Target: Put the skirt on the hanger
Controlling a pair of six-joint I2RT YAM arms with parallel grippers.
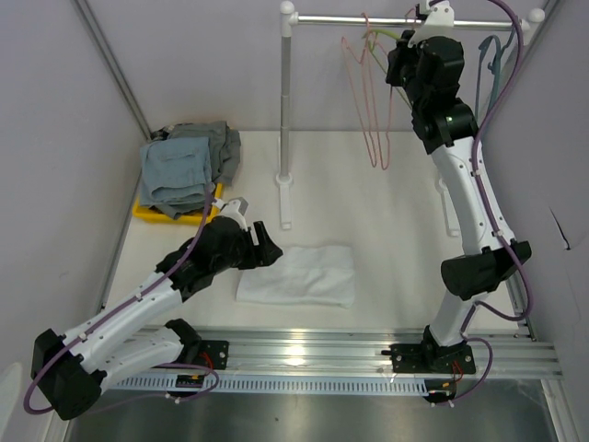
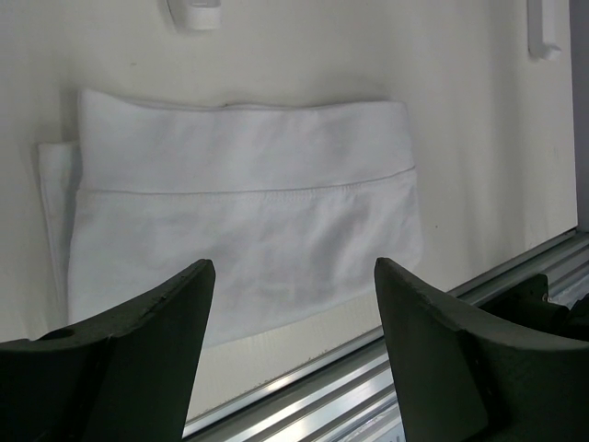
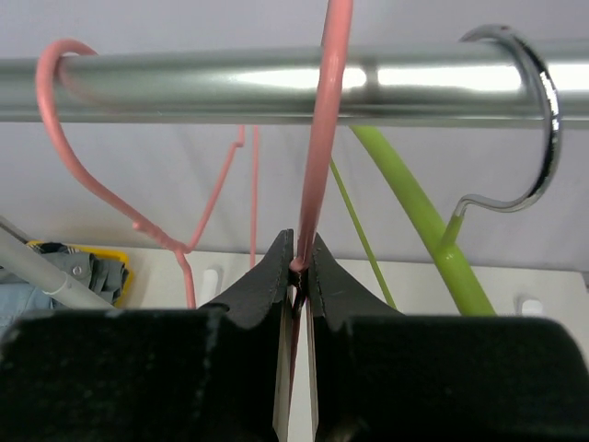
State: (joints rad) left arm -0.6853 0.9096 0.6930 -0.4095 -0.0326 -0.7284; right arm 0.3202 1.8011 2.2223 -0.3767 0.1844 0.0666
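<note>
The skirt (image 1: 297, 274), white and folded flat, lies on the surface (image 1: 396, 212) near the front rail, between the two arm bases. The left pincer (image 1: 265, 249) sits low at the skirt's left edge with its jaws spread wide and nothing between them. In the left wrist view the cloth fills the gap beyond the fingers (image 2: 147, 322); whether they touch it I cannot tell.

The right arm reaches up to the rack bar (image 3: 184, 87). The right pincer (image 3: 299, 262) is clamped tight on the wire of a pink hanger (image 3: 324, 129), just below the bar. A second pink hanger (image 3: 55, 101) hooks over the bar beside it. A green hanger (image 3: 414, 216) with a chrome hook (image 3: 543, 110) hangs on the other side.

A pile of grey and blue clothes (image 1: 189, 161) sits on a yellow tray (image 1: 147, 213) at the far left.
</note>
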